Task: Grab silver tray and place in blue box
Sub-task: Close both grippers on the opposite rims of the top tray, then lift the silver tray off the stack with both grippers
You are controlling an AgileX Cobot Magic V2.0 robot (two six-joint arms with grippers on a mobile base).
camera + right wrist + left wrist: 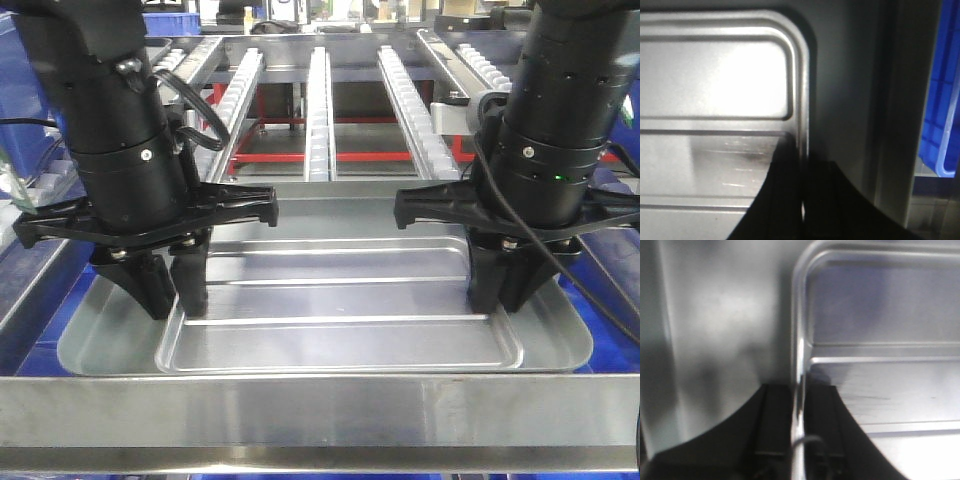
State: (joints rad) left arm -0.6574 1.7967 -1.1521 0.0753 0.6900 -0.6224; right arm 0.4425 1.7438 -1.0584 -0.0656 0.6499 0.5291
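Note:
The silver tray (340, 300), shallow with raised ribs across its bottom, lies nested in a larger plain silver pan (105, 345). My left gripper (178, 305) is shut on the tray's left rim; the left wrist view shows that rim (799, 340) running between the black fingers (775, 430). At the other end, my right gripper (505, 300) is shut on the right rim, which the right wrist view shows pinched between dark fingers (785, 200). Blue plastic (600, 310) shows past both ends of the pan and at the edge (942, 100). Whether it is the blue box I cannot tell.
A steel bar (320, 415) crosses the foreground just in front of the pan. Behind the pan, roller conveyor rails (318, 110) run away from me over a red frame. More blue bins (20, 200) stand at the far left.

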